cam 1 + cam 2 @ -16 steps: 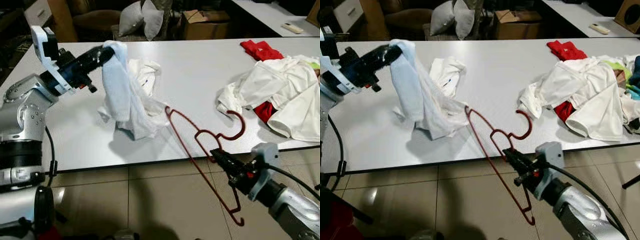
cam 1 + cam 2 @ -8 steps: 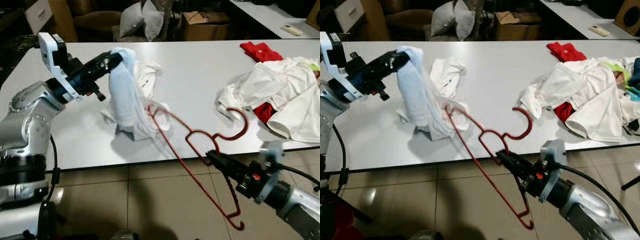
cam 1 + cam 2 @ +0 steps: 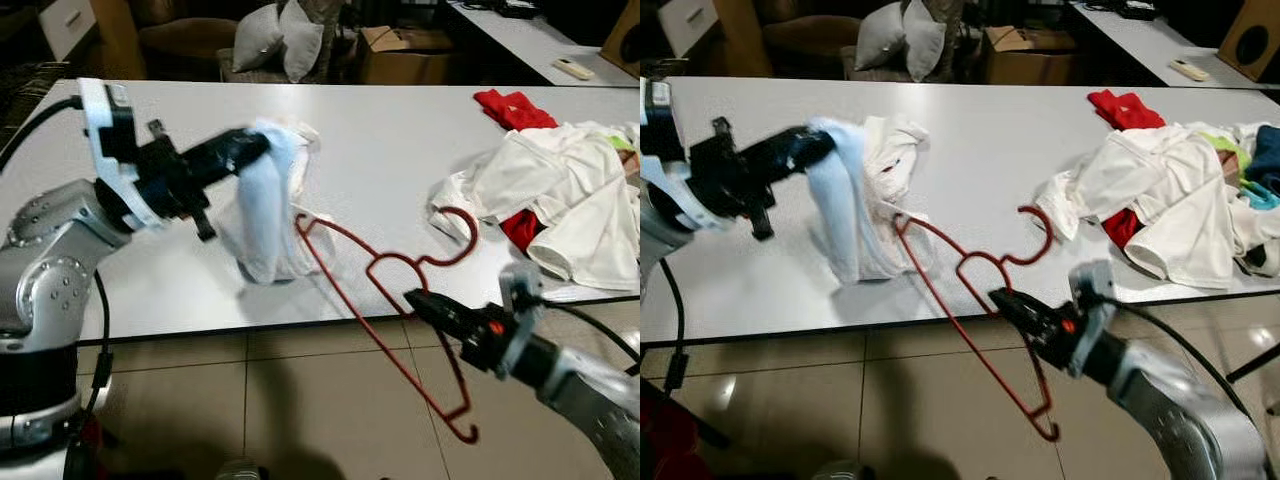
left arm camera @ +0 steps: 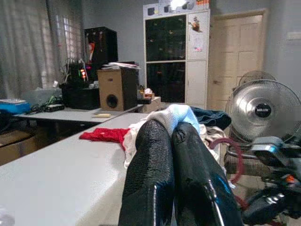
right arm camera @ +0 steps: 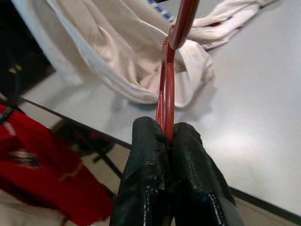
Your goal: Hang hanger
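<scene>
My left gripper (image 3: 255,147) is shut on a white garment (image 3: 268,215) and holds it up over the left part of the white table (image 3: 380,130), with the cloth's lower end resting on the tabletop. In the left wrist view the cloth (image 4: 178,114) bunches at the closed fingertips. My right gripper (image 3: 416,299), off the table's front edge, is shut on a thin red hanger (image 3: 385,268) near its neck. The hanger's far shoulder reaches the garment's lower edge, its hook (image 3: 462,235) points right, and its other end hangs over the floor. The right wrist view has the hanger (image 5: 165,89) between the pads.
A heap of white and red clothes (image 3: 560,195) lies on the table's right side, with a red piece (image 3: 514,108) behind it. Pillows (image 3: 275,38) and a cardboard box (image 3: 400,55) stand beyond the table. Tiled floor (image 3: 300,410) lies before the front edge.
My left gripper has brought the garment to the right. My right gripper has swung the hanger left, so its far shoulder now meets the garment's lower edge.
</scene>
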Robot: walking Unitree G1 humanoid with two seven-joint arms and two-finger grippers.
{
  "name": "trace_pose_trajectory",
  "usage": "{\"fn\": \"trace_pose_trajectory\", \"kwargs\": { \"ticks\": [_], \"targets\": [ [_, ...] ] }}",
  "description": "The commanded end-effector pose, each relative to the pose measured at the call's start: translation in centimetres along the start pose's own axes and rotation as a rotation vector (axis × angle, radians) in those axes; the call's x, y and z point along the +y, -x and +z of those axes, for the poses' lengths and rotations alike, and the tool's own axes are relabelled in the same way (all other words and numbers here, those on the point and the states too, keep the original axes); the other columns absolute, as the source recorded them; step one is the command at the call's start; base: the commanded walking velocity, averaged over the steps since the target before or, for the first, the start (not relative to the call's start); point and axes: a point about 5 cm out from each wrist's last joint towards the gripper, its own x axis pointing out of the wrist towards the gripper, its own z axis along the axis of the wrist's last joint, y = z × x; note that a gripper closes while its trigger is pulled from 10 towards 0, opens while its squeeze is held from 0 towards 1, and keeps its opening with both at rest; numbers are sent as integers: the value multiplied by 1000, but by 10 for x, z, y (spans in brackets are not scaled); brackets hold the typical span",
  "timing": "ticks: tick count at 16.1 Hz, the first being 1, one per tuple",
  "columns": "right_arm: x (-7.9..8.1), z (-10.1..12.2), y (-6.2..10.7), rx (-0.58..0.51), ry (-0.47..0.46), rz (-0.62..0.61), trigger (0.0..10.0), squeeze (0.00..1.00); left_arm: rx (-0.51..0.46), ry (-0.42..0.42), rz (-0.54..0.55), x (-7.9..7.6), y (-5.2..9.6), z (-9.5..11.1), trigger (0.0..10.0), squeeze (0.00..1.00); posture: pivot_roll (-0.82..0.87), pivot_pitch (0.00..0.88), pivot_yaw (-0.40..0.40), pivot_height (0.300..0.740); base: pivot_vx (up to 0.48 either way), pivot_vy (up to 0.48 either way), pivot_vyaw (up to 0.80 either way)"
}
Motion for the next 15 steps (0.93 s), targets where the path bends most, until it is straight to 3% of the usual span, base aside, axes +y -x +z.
{"fn": "trace_pose_trajectory", "kwargs": {
  "ticks": [1,5,8,11,15],
  "targets": [
    [-1,0,-4,13,-36,32,10000,0,13,-5,-31,-8,-6,-2,0,0,4,23,-67,740,0,0,0],
    [-6,1,-11,22,-96,32,10000,0,33,-16,-32,-14,-9,-3,0,0,1,28,-72,740,0,0,0],
    [-1,2,-11,26,-91,74,10000,0,50,-75,112,3,-12,-6,0,0,1,29,-76,740,0,0,0],
    [-7,-2,-11,44,-117,39,10000,0,23,-48,36,-5,-16,-2,0,0,-8,30,-63,740,0,0,0],
    [-11,-3,-26,40,-182,48,10000,0,-31,-23,-76,-17,-21,7,0,0,-1,31,-66,740,0,0,0]
  ]
}}
